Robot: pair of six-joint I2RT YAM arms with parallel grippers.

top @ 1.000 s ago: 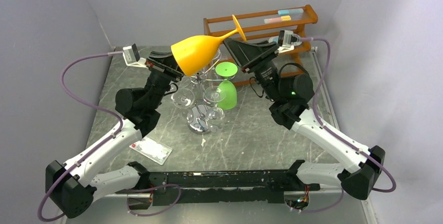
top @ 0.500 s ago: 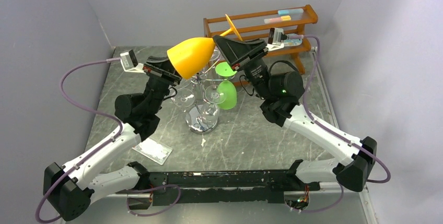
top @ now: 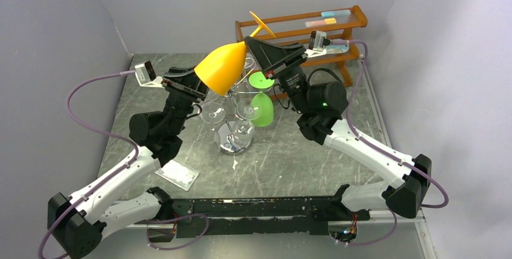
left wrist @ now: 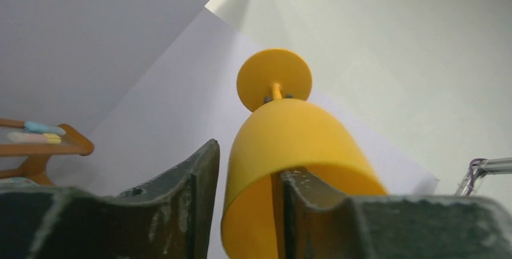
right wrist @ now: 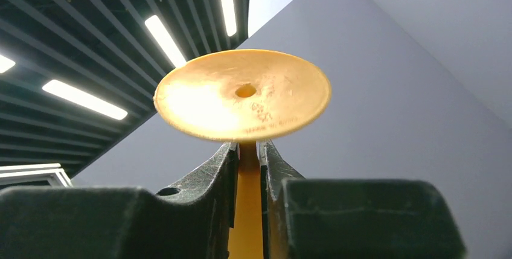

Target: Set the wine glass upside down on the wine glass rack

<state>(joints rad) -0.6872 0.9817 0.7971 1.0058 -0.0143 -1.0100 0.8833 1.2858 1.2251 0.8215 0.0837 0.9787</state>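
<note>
Only up close: right tool (right wrist: 247,153) tight around wine glass (right wrist: 241,96) stem

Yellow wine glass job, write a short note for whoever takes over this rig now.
Left gripper: open, jaws straddling the bowl's rim, outer finger just off the wall.
Right gripper: shut on the yellow wine glass at its stem, close to the bowl.
Glass tilted, bowl lower, above the wine glass rack, not on it.
Done: glass lifted, stem gripped; a green glass hangs on the rack.
Left: withdraw the left gripper, hook the stem into a free arm, foot up, release.
</note>
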